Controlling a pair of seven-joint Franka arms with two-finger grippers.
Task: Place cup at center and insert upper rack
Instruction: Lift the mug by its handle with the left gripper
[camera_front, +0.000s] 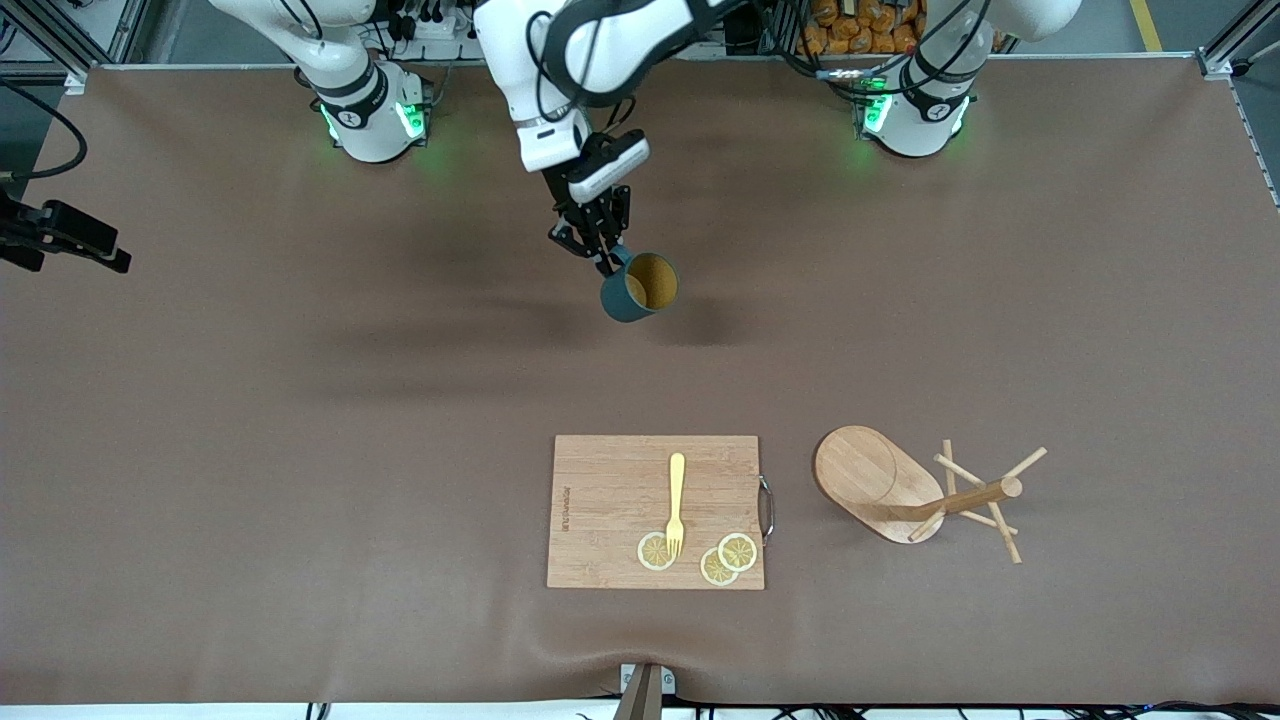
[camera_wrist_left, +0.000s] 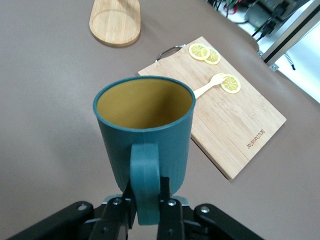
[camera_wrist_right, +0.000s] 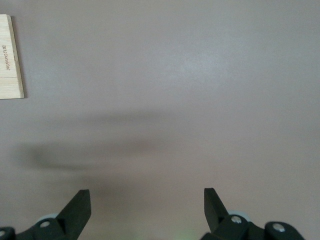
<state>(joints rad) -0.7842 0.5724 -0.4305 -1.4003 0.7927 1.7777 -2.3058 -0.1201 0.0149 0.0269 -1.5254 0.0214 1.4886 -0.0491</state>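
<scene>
Cup (camera_front: 640, 288) hangs tilted over mid-desk (camera_front: 300, 400), left fingers (camera_wrist_left: 165, 197) pinching only its handle; it could swivel or slip when set down. Right fingers (camera_wrist_right: 80, 205) spread, waiting.

arms: glossy white rounded Franka shells, black joint bands | bases: white domes, green glowing lights, top of front view | cables: black, along upper links | left gripper (camera_front: 606, 252): black two-finger, silver screws | right gripper (camera_wrist_right: 147, 207): black wedge fingers, grey screws
</scene>
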